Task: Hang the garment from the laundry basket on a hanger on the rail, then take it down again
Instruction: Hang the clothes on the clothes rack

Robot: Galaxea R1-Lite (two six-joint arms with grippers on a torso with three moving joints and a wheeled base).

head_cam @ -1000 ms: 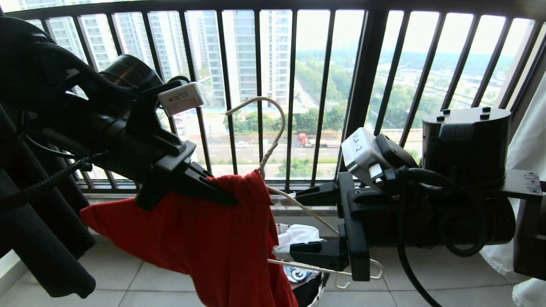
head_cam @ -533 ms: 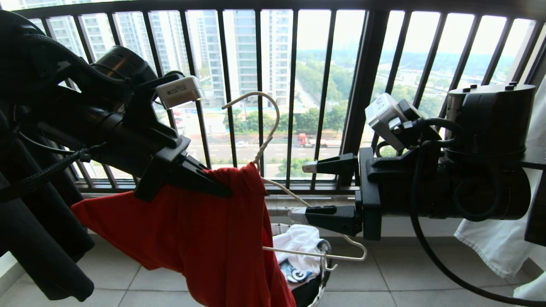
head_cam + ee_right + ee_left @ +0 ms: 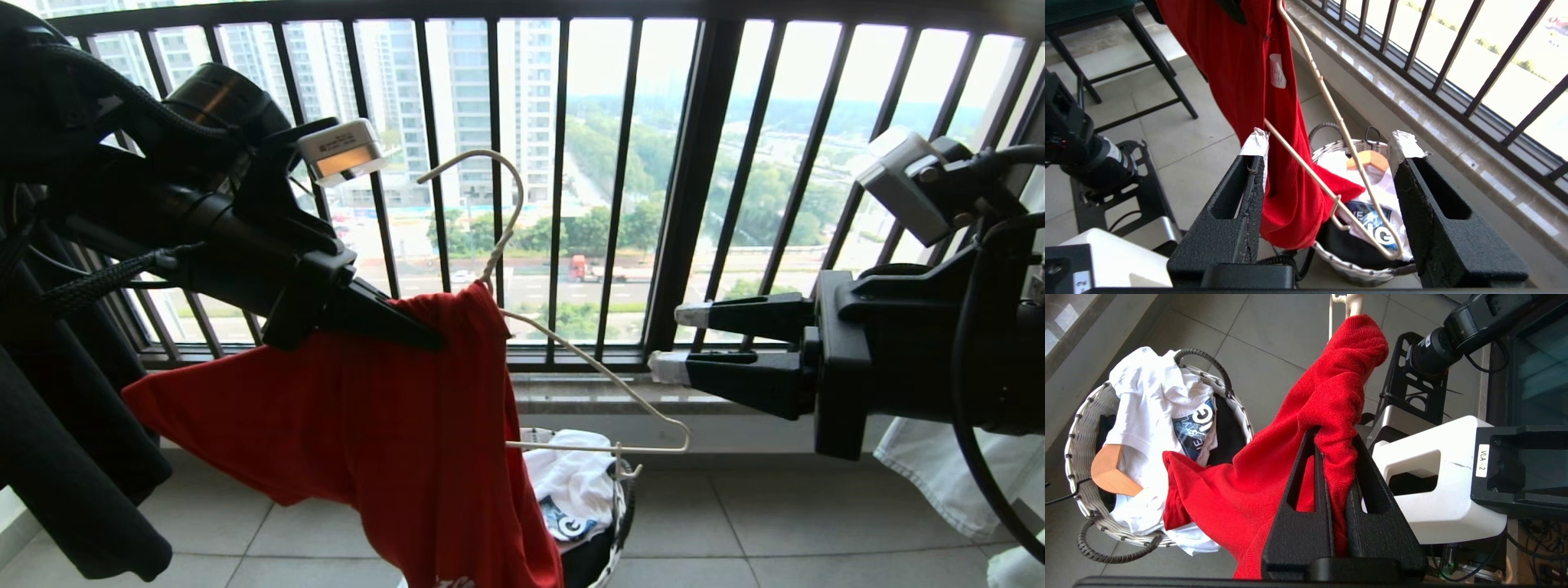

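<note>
A small white sticker on the black housing beside the white block reads "VLA-2", printed sideways. Below the left hand, the white T-shirt in the laundry basket bears a blue graphic with large white letters, "IG" legible; smaller lettering beneath is unreadable.

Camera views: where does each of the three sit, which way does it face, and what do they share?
Head view: high, facing the window railing; both arms show, left gripper clamped on the red T-shirt, right gripper apart from the hanger.
Left wrist view: behind the left fingers, looking down at the laundry basket.
Right wrist view: behind the open right fingers, facing hanger and basket.
Shared: T-shirt, hanger, basket appear in all three.
</note>
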